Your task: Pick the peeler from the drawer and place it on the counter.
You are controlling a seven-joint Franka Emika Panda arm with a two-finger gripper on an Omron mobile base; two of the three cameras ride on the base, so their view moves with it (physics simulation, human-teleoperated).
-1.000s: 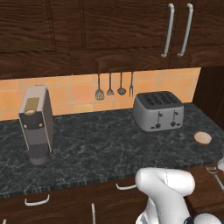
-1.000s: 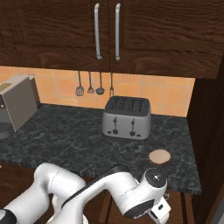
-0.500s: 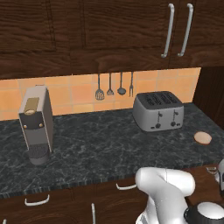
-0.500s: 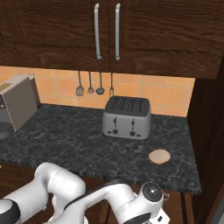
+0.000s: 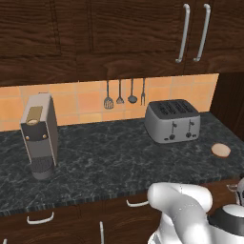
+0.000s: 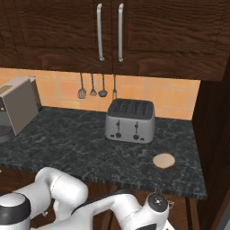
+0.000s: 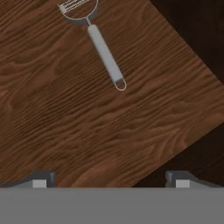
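1. Arm folded low in front of the counter (image 5: 119, 162), wrist dropped below its front edge, hand camera facing down onto the wooden drawer floor (image 7: 65, 122).
2. Gripper (image 7: 109, 180) spread wide, fingertips (image 7: 39, 180) far apart, holding nothing.
3. Peeler (image 7: 103, 48) flat on drawer floor, forked head away from fingertips, well apart from them.
4. No readable writing on toaster (image 5: 172, 120) or coffee machine (image 5: 39, 133).
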